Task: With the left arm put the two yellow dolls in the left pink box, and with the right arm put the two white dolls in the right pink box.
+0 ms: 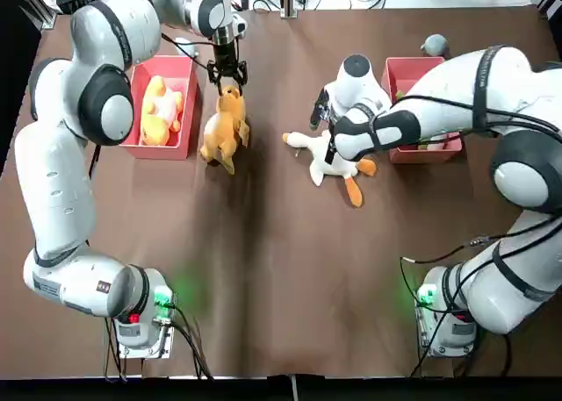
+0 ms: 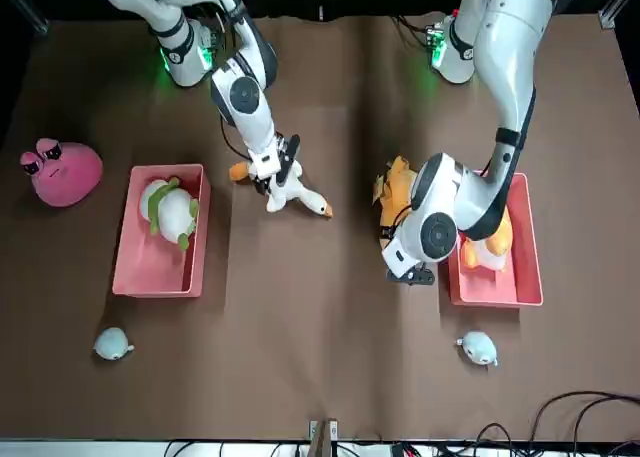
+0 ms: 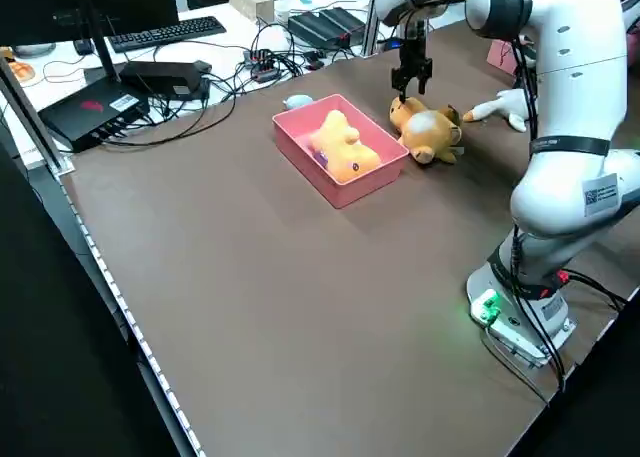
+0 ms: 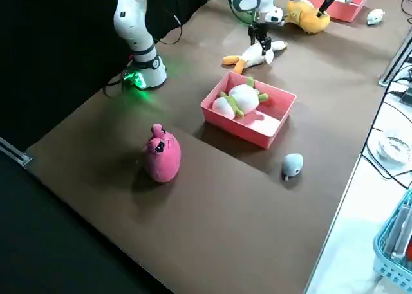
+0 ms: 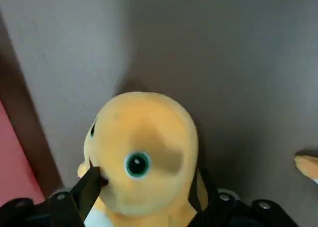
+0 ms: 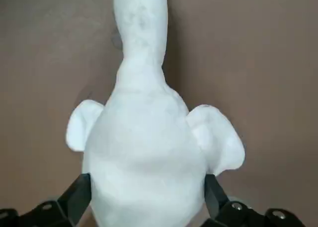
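Left gripper (image 1: 227,75) spread astride the head of the golden-yellow plush doll (image 1: 225,129), lying lengthwise just beside the left shallow pink box (image 1: 187,109).

Right gripper (image 6: 144,214) open around the white long-necked plush goose (image 1: 332,158), mid-table, near the right pink box (image 1: 421,153).

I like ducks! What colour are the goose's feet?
Orange feet on the white goose, clearest in the top view.

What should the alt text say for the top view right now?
Each gripper is down over a doll on the brown table: the left gripper over a yellow doll, the right gripper over a white goose. Each pink box holds one doll.
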`<action>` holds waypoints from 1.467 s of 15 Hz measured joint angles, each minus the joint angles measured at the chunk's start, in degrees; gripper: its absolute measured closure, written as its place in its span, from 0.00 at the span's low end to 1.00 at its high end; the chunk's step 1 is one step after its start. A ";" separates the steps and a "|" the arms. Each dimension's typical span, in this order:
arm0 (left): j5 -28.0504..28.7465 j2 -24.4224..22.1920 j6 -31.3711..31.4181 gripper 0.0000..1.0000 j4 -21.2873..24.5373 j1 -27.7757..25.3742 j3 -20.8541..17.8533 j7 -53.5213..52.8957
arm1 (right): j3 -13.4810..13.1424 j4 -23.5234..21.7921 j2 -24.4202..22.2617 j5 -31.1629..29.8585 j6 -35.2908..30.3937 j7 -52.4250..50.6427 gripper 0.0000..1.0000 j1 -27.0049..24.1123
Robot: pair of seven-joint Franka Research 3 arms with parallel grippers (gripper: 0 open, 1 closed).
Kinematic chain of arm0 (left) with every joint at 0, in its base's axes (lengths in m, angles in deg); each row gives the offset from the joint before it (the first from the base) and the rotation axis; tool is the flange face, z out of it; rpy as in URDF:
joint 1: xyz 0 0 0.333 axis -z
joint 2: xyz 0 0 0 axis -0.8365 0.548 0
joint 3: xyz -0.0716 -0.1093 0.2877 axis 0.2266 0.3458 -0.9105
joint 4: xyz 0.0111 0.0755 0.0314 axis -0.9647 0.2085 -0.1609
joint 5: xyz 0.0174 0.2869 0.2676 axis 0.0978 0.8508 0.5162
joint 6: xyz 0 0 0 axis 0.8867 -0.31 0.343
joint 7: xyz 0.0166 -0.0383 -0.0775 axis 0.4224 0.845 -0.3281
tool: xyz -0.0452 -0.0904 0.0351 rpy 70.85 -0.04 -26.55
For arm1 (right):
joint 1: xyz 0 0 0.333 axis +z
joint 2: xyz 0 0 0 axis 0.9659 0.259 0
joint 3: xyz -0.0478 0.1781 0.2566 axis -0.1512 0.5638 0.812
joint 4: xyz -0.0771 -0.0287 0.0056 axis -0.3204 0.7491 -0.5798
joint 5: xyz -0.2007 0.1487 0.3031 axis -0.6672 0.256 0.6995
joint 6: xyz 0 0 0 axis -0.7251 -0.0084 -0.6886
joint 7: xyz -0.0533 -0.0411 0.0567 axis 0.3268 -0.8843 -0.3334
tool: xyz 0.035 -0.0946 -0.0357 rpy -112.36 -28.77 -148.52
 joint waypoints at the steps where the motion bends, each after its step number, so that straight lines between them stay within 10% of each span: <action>1: 0.00 0.46 0.00 0.14 0.02 -0.18 -0.11 0.00 | -0.05 0.02 0.79 0.00 1.03 0.00 0.00 0.00; 3: 0.00 1.15 0.00 0.14 0.05 -0.57 -0.14 0.00 | -0.07 0.10 1.33 0.00 1.51 0.00 0.03 0.01; 6: 0.00 1.70 -0.01 0.19 0.36 -0.70 -0.15 -0.01 | -0.10 0.43 1.31 0.00 1.31 0.00 0.37 0.01; 12: 0.00 1.65 -1.05 0.71 1.19 -1.79 -0.11 0.00 | -0.83 1.26 -0.25 0.00 -1.93 0.01 0.79 -0.08; 17: -0.02 -2.08 -5.85 0.82 1.02 -3.74 -0.09 0.79 | -3.47 5.22 -7.04 0.00 -12.73 0.46 0.87 -3.43; 22: 1.17 -10.37 -16.09 0.82 1.06 -4.78 -1.43 0.79 | -4.57 8.08 -15.41 -0.16 -21.43 -0.39 0.87 -20.92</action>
